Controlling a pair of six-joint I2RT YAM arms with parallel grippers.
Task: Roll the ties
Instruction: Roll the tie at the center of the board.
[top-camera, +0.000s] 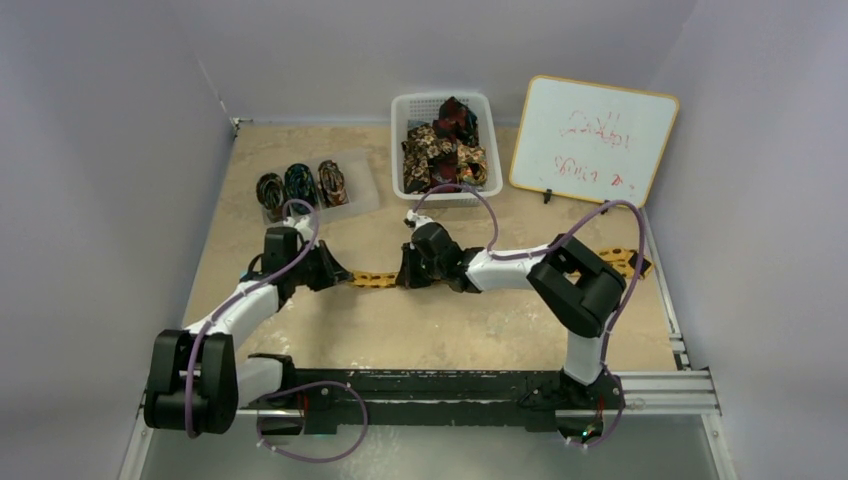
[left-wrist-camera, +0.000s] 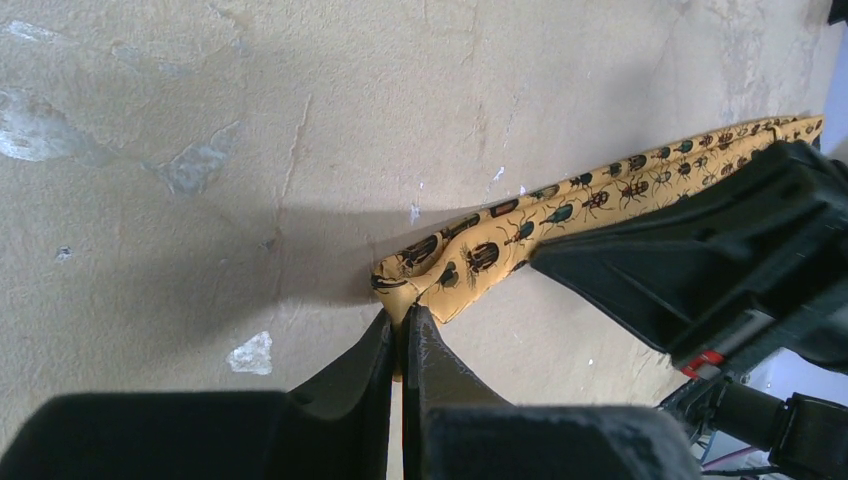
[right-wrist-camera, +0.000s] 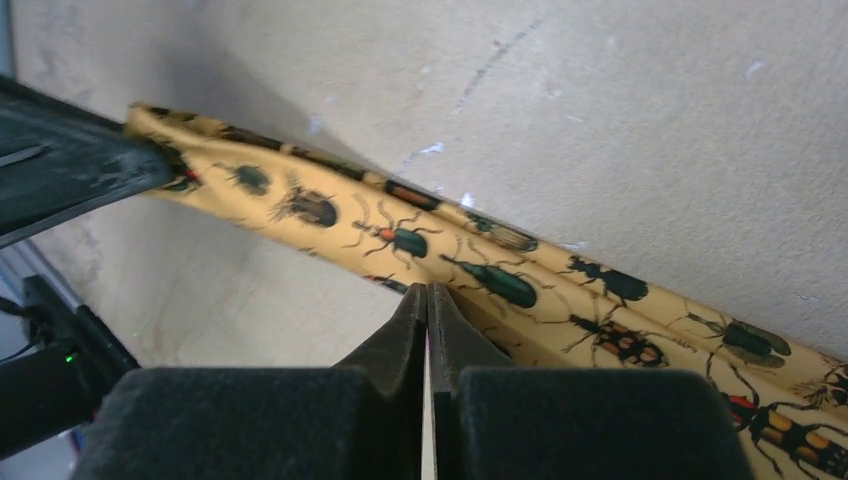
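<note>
1. Currently, the golden-yellow beetle-print tie (top-camera: 375, 279) (left-wrist-camera: 480, 250) (right-wrist-camera: 400, 240) lies stretched across mid-table; the insects are dark green, red and black.
2. Left gripper (top-camera: 335, 272) (left-wrist-camera: 402, 325) is clamped on the tie's folded end. Right gripper (top-camera: 408, 275) (right-wrist-camera: 427, 292) has its jaws together at the tie's edge; whether it has caught fabric is unclear.
3. Tabletop (top-camera: 440, 330) is tan and scuffed. Behind are three rolled ties (top-camera: 300, 183) on a clear tray (top-camera: 362, 168), loose ties (top-camera: 445, 145) in a white basket (top-camera: 440, 96), and a whiteboard (top-camera: 592, 138). Walls are grey.

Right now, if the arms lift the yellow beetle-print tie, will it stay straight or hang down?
Probably floppy: the yellow tie is thin cloth, already folded where the left fingers pinch its end, so it would likely sag between grips. It looks light. It may slip from the right fingers, which seem to catch only its edge.
</note>
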